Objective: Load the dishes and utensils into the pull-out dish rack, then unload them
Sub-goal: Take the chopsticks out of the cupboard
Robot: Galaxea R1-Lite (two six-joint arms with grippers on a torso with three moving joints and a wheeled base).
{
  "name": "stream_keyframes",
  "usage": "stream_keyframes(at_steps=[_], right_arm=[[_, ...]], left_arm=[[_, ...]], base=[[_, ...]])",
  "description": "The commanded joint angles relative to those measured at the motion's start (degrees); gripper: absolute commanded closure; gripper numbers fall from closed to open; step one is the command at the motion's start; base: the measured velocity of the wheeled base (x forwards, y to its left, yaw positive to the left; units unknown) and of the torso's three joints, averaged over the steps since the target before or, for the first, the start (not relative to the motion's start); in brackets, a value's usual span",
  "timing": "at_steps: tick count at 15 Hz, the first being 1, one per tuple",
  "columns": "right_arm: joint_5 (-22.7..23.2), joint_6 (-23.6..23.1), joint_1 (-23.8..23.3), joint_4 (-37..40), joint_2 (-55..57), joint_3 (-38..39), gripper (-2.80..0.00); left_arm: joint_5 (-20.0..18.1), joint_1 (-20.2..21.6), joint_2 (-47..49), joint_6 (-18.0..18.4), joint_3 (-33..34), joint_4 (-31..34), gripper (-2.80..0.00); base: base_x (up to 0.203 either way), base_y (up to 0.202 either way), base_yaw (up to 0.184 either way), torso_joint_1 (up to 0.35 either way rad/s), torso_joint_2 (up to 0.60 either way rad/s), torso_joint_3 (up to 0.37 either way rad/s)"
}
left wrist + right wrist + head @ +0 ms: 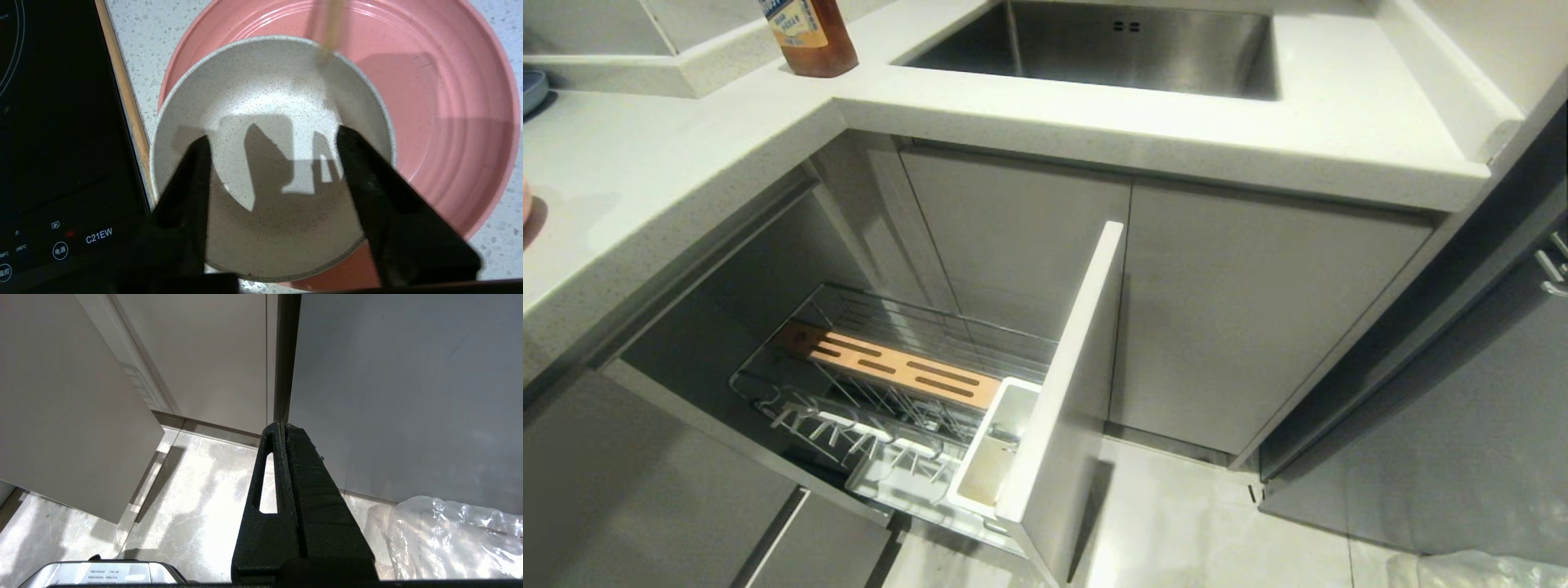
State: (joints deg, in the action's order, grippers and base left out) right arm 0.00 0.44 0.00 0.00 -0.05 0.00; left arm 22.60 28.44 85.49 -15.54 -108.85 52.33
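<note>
The left gripper (271, 141) hangs with fingers spread, holding nothing, right over the white bowl (269, 102), which sits on the pink plate (449, 122). The right gripper (284, 426) hangs clenched, empty.

Pink, cream and grey showing across the kitchen

A cream bowl (269, 134) with fine dark speckles is sitting on a pink plate (449, 122) marked with faint rings; the white counter (139, 28) is showing grey flecks, the hob (53, 122) is gleaming black. The chrome rack (915, 384) is carrying a pale wooden strip (890, 363) and a white caddy (1001, 441) behind a pale grey panel (1070, 392). An amber bottle (813, 37) is standing by the steel sink (1111, 45).
</note>
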Motion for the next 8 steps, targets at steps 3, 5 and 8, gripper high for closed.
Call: stream_keyframes(at_steps=[3, 5, 8], right_arm=[[0.00, 0.00, 0.00, 0.00, 0.05, 0.00, 0.00], [0.00, 0.00, 0.00, 0.00, 0.05, 0.00, 0.00], [0.00, 0.00, 0.00, 0.00, 0.05, 0.00, 0.00]], left_arm=[[0.04, -0.17, -1.36, -0.93, -1.06, -0.32, -2.80], [0.07, -0.40, -2.80, -0.98, -1.19, -0.65, -2.80], [-0.18, -1.06, -5.76, -1.39, -1.31, -0.74, -2.80]], base=[[0.000, 0.000, 0.000, 0.000, 0.00, 0.000], [0.000, 0.000, 0.000, 0.000, 0.00, 0.000], [0.000, 0.000, 0.000, 0.000, 0.00, 0.000]])
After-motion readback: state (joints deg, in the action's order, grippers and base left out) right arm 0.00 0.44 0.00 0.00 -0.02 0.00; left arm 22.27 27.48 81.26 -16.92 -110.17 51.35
